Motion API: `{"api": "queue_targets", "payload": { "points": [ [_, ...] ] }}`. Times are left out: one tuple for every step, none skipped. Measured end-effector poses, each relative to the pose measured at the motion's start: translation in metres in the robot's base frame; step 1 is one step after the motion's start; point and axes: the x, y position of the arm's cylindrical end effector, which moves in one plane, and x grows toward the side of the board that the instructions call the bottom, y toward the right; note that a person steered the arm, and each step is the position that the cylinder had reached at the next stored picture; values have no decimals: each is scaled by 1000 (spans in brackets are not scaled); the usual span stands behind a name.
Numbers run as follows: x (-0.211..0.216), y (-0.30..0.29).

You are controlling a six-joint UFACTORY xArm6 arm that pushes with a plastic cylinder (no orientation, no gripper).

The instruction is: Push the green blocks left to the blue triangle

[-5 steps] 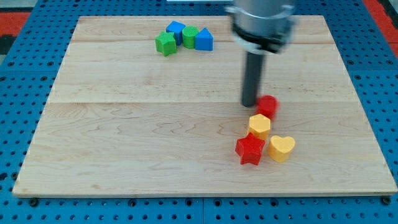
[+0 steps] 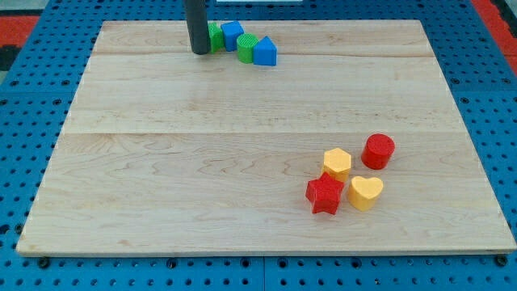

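My tip [image 2: 199,52] touches the green block [image 2: 214,36] at its 8 o'clock, beside the blue block [image 2: 265,52]; no fingers fitted. Next, I judge, repositioning.

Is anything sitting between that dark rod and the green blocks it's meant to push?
Nothing visible does. My tip sits right against the left green block, on its left. The other green block lies further right, beyond a blue block, beside the blue triangle.
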Motion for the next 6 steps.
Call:
{"api": "queue_targets", "payload": {
  "points": [
    [10,-62],
    [-70,-95],
    [-55,-22],
    [27,59],
    [69,90],
    [53,29]
  ]
}}
